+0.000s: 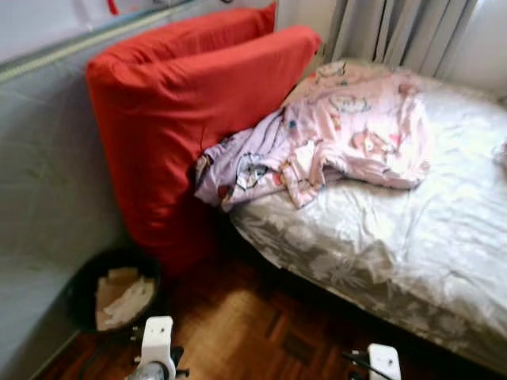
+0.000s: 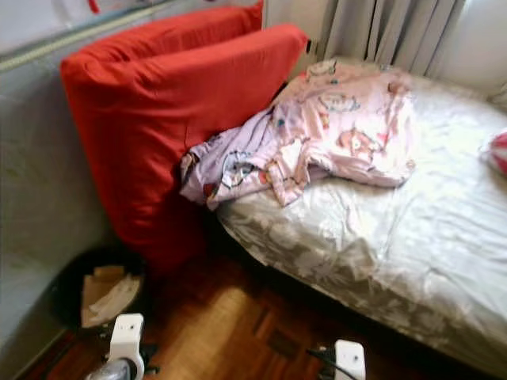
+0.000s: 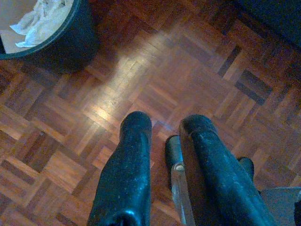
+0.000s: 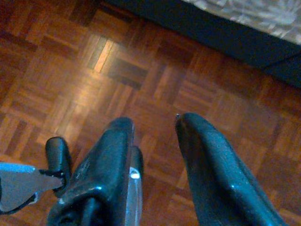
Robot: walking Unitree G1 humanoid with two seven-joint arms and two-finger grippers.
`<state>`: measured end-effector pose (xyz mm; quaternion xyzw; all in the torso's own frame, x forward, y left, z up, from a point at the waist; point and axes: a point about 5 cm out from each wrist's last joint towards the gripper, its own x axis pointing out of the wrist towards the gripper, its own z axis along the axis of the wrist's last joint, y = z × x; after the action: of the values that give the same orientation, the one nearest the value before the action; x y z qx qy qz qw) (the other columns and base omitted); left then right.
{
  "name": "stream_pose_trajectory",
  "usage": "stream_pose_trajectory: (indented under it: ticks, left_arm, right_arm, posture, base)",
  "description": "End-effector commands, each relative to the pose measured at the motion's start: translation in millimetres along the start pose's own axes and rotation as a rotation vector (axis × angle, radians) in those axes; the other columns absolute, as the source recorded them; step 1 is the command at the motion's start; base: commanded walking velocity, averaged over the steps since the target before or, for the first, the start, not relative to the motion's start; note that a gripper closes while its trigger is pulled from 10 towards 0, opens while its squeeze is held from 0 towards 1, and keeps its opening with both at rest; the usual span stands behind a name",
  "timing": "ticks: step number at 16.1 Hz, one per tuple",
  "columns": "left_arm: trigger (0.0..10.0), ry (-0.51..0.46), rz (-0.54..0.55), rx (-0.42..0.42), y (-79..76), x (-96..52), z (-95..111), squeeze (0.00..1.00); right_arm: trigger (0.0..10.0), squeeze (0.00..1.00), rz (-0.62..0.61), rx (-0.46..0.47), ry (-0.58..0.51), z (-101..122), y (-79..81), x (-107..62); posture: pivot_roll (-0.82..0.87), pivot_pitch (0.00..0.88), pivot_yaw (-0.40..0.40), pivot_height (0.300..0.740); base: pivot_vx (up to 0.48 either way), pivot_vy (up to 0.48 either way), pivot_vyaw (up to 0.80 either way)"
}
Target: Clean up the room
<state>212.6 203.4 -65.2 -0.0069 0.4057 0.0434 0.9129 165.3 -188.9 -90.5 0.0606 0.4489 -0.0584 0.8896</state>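
Lying crumpled on bed (image 1: 444,237), at 12 o'clock: pink pajamas (image 1: 348,134), judged light, limp, best pinched at bunched fold. Left tool (image 3: 164,127), right tool (image 4: 153,125) held narrowly parted, empty, above parquet floor (image 3: 197,70).

Home bedroom, bed (image 1: 412,237), red cushions (image 1: 182,111), curtains (image 1: 396,32), parquet floor (image 3: 155,84)

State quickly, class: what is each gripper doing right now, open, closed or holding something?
Left gripper: open, holding nothing, above the parquet floor.
Right gripper: open, holding nothing, above the same floor.
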Motion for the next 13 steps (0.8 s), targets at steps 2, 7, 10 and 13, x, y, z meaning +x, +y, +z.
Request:
stream_pose_trajectory:
  ticks: [2, 7, 10, 13]
  left_arm:
    - [10.0, 0.019, 0.010, 0.003, 2.3, -0.9, -4.5, 0.00]
    - [10.0, 0.008, 0.008, -0.005, 1.1, -0.3, -1.9, 0.00]
    - [10.0, 0.005, 0.008, -0.006, 0.9, -0.2, -0.8, 0.00]
    - [10.0, 0.001, 0.006, -0.006, 0.4, 0.0, 0.0, 0.00]
  right_arm:
    - [10.0, 0.00, 0.022, -0.017, 0.018, -7.3, 3.5, -1.4]
    - [10.0, 0.00, 0.020, 0.003, 0.015, -1.0, 2.4, 0.3]
    - [10.0, 0.00, 0.029, -0.007, 0.013, 1.0, 3.6, 0.9]
    - [10.0, 0.00, 0.029, 0.002, 0.003, 5.2, 8.3, 2.3]
  posture:
    - [0.02, 0.046, -0.022, 0.740]
    - [0.02, 0.042, -0.023, 0.740]
    - [0.02, 0.043, -0.024, 0.740]
    - [0.02, 0.045, -0.023, 0.740]
  base:
    - [0.240, 0.000, 0.80]
    - [0.241, 0.000, 0.40]
    - [0.242, 0.000, 0.00]
    - [0.241, 0.000, 0.00]
